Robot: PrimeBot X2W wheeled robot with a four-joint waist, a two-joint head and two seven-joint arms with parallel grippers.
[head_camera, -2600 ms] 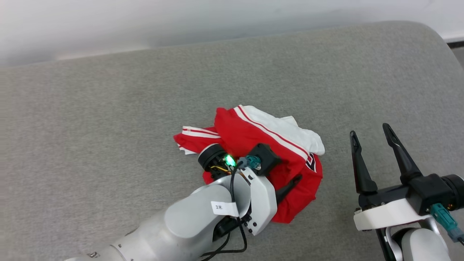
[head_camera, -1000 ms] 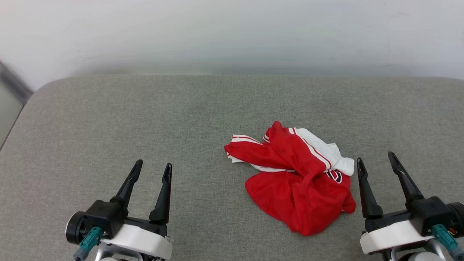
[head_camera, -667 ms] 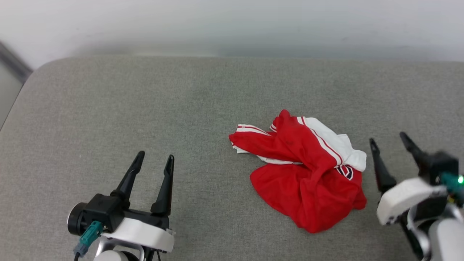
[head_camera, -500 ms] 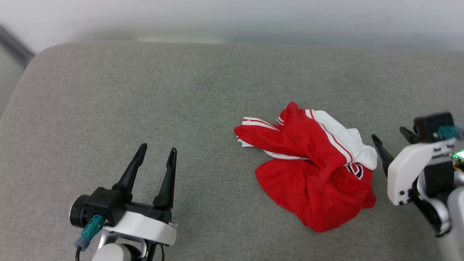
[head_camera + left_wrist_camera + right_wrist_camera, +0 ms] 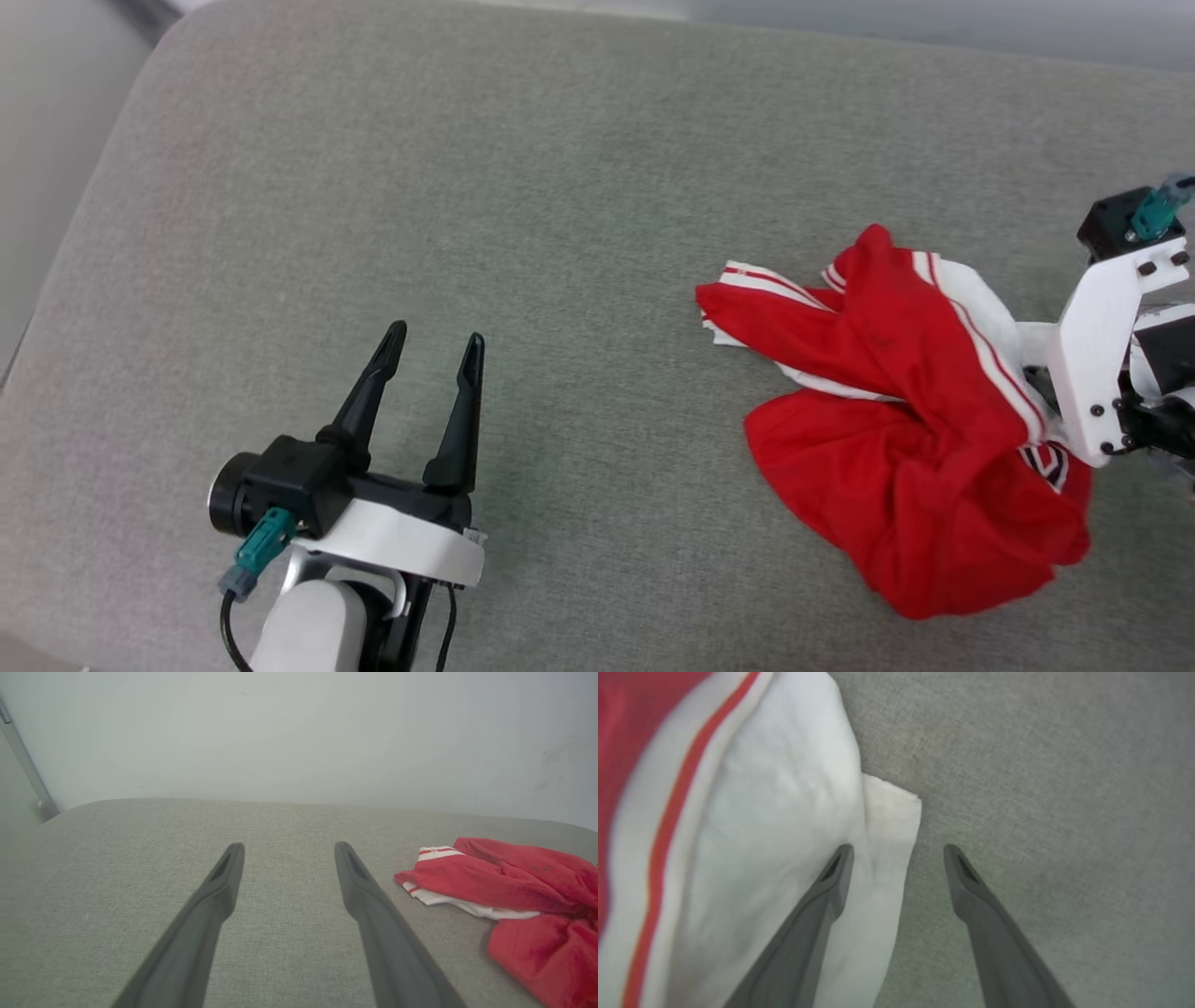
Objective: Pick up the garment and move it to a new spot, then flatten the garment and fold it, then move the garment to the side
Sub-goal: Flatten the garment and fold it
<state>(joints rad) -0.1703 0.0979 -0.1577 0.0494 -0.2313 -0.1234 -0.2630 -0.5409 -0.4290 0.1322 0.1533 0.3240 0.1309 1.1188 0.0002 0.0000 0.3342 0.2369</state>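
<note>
The garment (image 5: 915, 448) is a crumpled red T-shirt with white sleeves and striped trim, lying on the grey cushion at the right. My right gripper (image 5: 899, 849) points down at it, open, one finger over the white sleeve (image 5: 775, 812) and the other over bare cushion. The sleeve's edge lies between the fingers, and nothing is gripped. In the head view its white wrist mount (image 5: 1106, 355) stands over the garment's right side. My left gripper (image 5: 437, 334) rests open and empty at the lower left, well apart from the shirt. The left wrist view has the left gripper (image 5: 289, 846) with the garment (image 5: 514, 896) to its right.
The grey upholstered cushion (image 5: 560, 187) spreads wide to the left and back of the shirt. Its rounded corner (image 5: 177, 28) is at the upper left, with pale floor beyond. A pale wall (image 5: 299, 732) rises behind the cushion's far edge.
The head camera has tilted down and shifted. My right gripper has turned downward and moved over the garment's white sleeve. The left gripper, pulled back off the shirt earlier, has stayed open.
</note>
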